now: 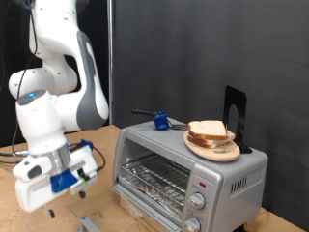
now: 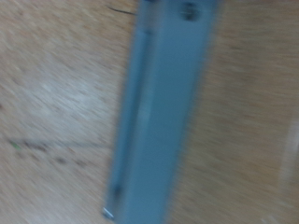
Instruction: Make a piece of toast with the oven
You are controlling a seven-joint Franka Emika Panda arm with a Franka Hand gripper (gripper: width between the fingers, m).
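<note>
The silver oven (image 1: pixel 188 174) stands on the wooden table at the exterior view's right, with its wire rack showing through the front and two knobs at its lower right. Slices of bread (image 1: pixel 209 130) lie stacked on a round wooden plate (image 1: pixel 214 149) on top of the oven. My gripper (image 1: pixel 81 191) hangs low at the exterior view's lower left, well apart from the oven's body, with nothing visibly between its fingers. The wrist view is blurred and shows no fingers, only a long grey-blue bar (image 2: pixel 163 112), the handle of the oven's open door, above the wooden table.
A blue-handled tool (image 1: pixel 159 120) lies on the oven's top at its back. A black stand (image 1: pixel 237 116) rises behind the plate. The grey handle of the oven's open door is near my gripper. A black curtain closes the back.
</note>
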